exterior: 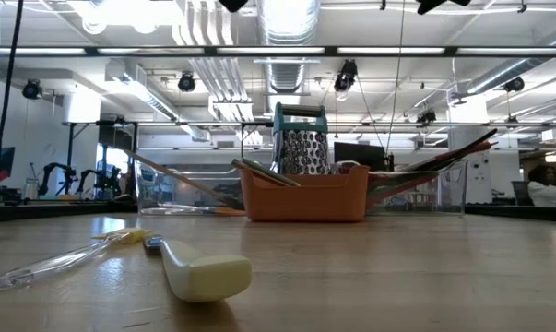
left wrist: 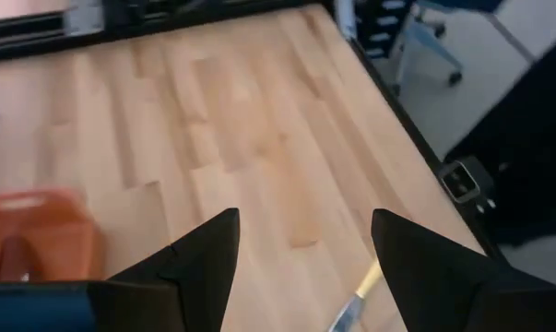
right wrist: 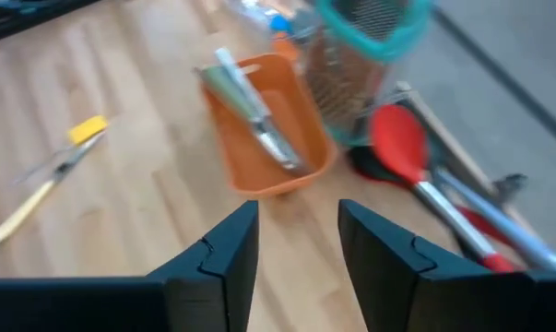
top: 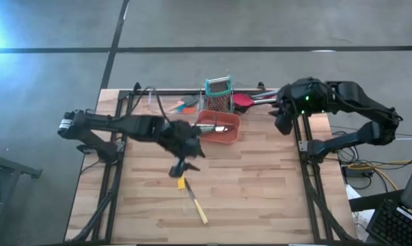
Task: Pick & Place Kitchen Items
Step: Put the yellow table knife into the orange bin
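Nearest the low camera, a yellow-handled knife (exterior: 199, 269) lay on the bare wooden desk (top: 260, 184), with a clear utensil (exterior: 56, 258) touching it on its left. From above, the same pair lay toward the desk's front edge, just beside and in front of the left pincer (top: 180, 168), which hung over the middle of the desk with its fingers (left wrist: 190, 267) released and grasping nothing. Further right and toward the back stood the red-orange bin (top: 218, 128) with a utensil (right wrist: 250, 106) lying in it, and the teal-framed grater (top: 218, 94) stood just behind it. Right of the grater lay a red spoon (right wrist: 402, 148). At the far right, near the desk's back edge, the right pincer (top: 282, 123) hovered, its fingers (right wrist: 222, 254) parted and empty.
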